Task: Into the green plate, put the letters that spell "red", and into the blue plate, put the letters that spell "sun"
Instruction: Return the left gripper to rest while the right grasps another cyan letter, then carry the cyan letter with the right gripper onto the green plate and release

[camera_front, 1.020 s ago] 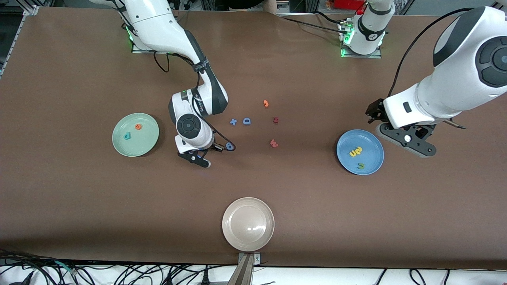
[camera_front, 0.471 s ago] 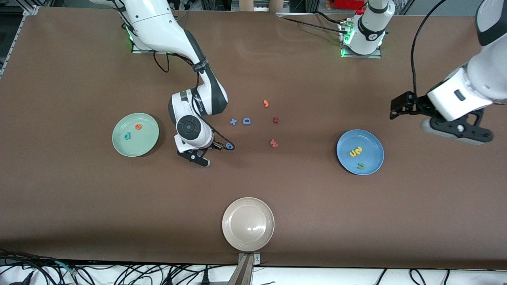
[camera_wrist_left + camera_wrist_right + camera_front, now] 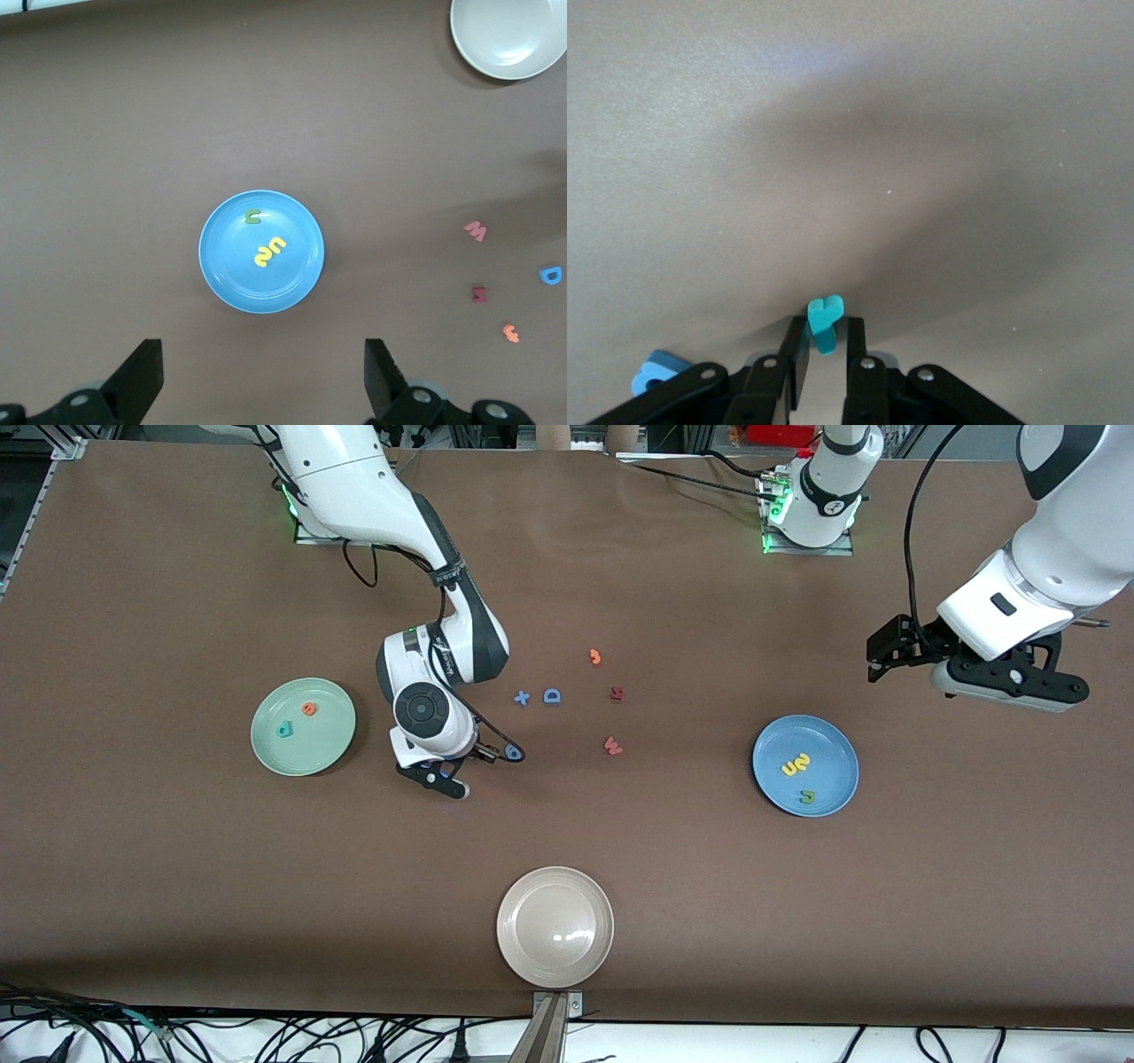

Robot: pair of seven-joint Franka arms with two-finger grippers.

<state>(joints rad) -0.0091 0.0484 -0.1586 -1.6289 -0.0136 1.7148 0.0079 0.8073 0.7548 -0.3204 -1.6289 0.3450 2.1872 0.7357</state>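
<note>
Since a second ago, the left gripper [image 3: 1005, 682] has swung up and away from the round sky-blue plate [image 3: 831, 740] and now hangs over bare table toward the left arm's end, its jaws spread wide with nothing between them. Meanwhile the right gripper [image 3: 443, 773] has barely shifted, low at the table between the round mint-green plate [image 3: 270, 748] and the loose letters in the middle.

The right wrist view tells it best: the tiny teal foam "r" [image 3: 824, 320] sits between the two fingers [image 3: 799, 359], which are closing in on it. A blue foam letter [image 3: 513, 753] lies just beside that gripper.

On the green plate lie the teal foam "d" [image 3: 284, 730] and the orange foam "e" [image 3: 308, 709], near each other. On the blue plate lie the two yellow foam letters [image 3: 796, 763], touching, with the olive-green foam "u" [image 3: 807, 796] close by, nearer the front camera.

A round beige plate [image 3: 555, 926] sits nearest the front camera, holding nothing.
</note>
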